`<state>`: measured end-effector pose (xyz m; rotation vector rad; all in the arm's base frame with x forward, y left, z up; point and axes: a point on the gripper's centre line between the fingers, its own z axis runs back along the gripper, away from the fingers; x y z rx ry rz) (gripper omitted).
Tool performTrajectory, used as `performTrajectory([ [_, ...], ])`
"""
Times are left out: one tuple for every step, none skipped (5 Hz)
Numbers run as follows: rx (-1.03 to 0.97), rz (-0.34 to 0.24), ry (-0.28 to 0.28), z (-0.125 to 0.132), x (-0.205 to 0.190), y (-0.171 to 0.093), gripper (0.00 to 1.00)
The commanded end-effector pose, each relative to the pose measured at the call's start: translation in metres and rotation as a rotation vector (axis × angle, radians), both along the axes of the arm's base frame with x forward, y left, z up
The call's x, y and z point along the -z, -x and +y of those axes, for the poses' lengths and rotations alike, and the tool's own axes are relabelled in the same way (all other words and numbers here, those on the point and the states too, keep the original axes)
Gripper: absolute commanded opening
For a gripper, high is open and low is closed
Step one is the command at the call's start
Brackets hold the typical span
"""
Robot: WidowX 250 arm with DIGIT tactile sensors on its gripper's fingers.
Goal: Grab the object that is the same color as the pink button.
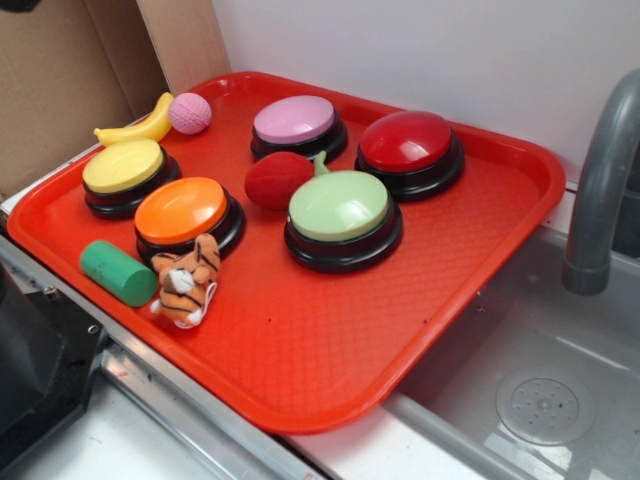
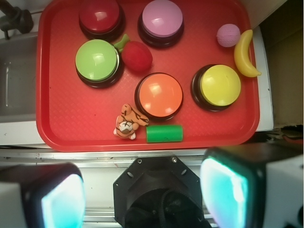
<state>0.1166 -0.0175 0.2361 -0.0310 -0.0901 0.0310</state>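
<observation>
The small pink dimpled ball (image 1: 190,113) (image 2: 228,35) lies at the tray's far corner, touching the tip of a yellow banana (image 1: 140,126) (image 2: 245,53). The pink button (image 1: 295,121) (image 2: 162,19) stands at the back of the red tray (image 1: 300,350) (image 2: 61,123), apart from the ball. In the wrist view my gripper (image 2: 145,194) hangs high above the tray's near edge, open, its two pale-padded fingers (image 2: 64,202) far apart with nothing between them. The gripper does not show in the exterior view.
Red (image 1: 408,142), green (image 1: 340,208), orange (image 1: 182,212) and yellow (image 1: 124,167) buttons share the tray with a red toy fruit, a green cylinder (image 1: 118,272) and a toy tiger (image 1: 188,282). A sink (image 1: 540,400) with a grey faucet (image 1: 600,190) lies to the right.
</observation>
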Motion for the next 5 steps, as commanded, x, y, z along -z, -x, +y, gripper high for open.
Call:
performTrajectory([
  [0.0, 0.0, 0.0, 0.0, 0.0, 0.0, 1.0],
  [-0.164, -0.028, 0.004, 0.019, 0.009, -0.031, 1.0],
  [-0.293, -0.034, 0.03, 0.033, 0.017, -0.06, 1.0],
  [-0.451, -0.058, -0.01, 0.045, 0.031, -0.09, 1.0],
  [-0.617, -0.086, -0.056, 0.068, 0.054, -0.131, 1.0],
])
